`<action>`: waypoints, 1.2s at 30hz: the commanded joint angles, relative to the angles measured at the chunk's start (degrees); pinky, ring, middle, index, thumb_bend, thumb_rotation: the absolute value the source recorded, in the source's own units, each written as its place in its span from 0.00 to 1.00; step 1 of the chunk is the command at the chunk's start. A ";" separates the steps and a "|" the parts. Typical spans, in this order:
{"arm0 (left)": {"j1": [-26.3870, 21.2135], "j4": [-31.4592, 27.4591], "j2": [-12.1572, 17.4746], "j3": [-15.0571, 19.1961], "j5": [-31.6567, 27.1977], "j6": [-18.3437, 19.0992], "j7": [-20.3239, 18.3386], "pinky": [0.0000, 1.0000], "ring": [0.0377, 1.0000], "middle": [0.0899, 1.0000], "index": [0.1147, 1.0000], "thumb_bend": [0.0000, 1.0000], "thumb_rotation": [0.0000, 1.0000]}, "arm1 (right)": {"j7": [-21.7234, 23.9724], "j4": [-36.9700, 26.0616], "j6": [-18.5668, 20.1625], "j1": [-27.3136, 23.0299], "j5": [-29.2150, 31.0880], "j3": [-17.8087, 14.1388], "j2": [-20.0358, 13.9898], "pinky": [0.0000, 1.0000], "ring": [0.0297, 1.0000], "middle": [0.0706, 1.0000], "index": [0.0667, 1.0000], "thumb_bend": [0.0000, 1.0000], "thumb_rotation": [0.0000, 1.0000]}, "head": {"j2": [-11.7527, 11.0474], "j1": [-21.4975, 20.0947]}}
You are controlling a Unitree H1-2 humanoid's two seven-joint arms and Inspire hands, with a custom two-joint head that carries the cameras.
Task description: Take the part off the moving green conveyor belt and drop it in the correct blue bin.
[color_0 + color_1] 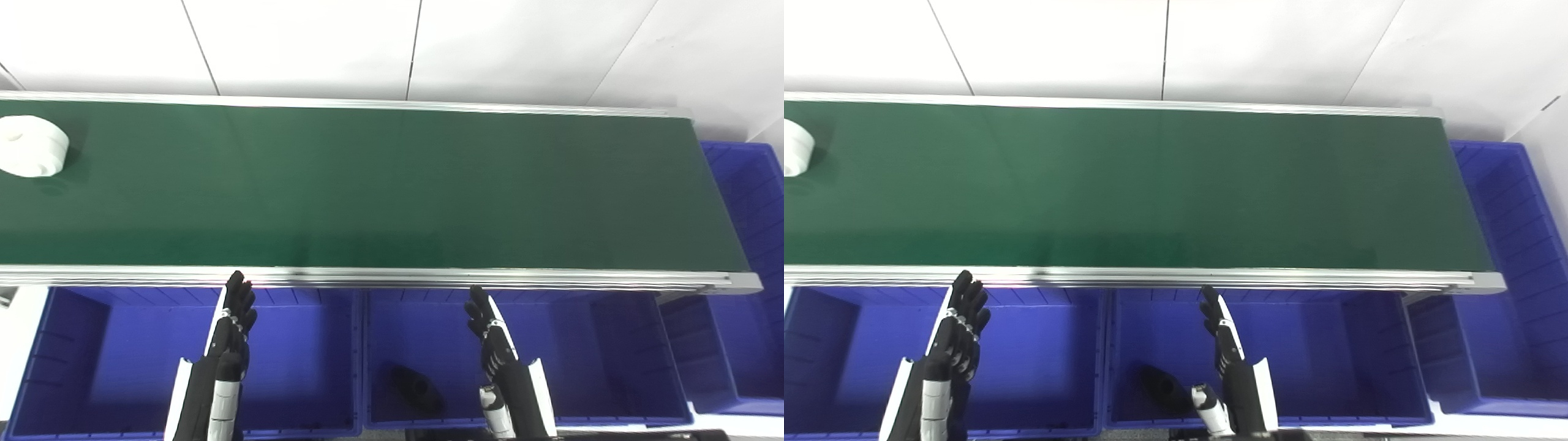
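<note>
A white round part (30,146) lies at the far left end of the green conveyor belt (367,184); only its edge shows in the right eye view (795,155). My left hand (236,318) is open and empty, fingers straight, held over the blue bins just short of the belt's near rail. My right hand (490,334) is also open and empty, over the middle blue bin (422,324). Both hands are far from the part.
A row of blue bins runs below the belt's near rail (367,278): a left bin (110,343) and the middle bin with a dark part (419,386) in it. Another blue bin (747,245) stands at the belt's right end.
</note>
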 commanded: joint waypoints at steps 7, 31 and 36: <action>0.48 -1.50 0.26 -0.27 0.19 -0.81 -0.10 1.00 1.00 1.00 1.00 0.68 1.00 | 0.25 1.31 -1.25 -1.30 -1.82 3.60 6.32 0.96 0.96 0.97 0.96 0.93 1.00 | -0.04 0.07; -0.14 -1.13 0.74 -0.57 1.24 -0.99 -0.44 1.00 1.00 1.00 1.00 0.68 1.00 | 0.40 1.37 -1.05 -1.50 -1.74 3.32 6.13 0.95 0.96 0.97 0.96 0.90 1.00 | -0.18 0.26; -0.30 -0.23 0.57 -0.71 1.45 -1.97 -0.26 1.00 1.00 1.00 1.00 0.67 1.00 | 0.35 1.90 -1.51 -1.61 -1.57 3.13 6.01 0.95 0.96 0.97 0.96 0.91 1.00 | -1.74 2.06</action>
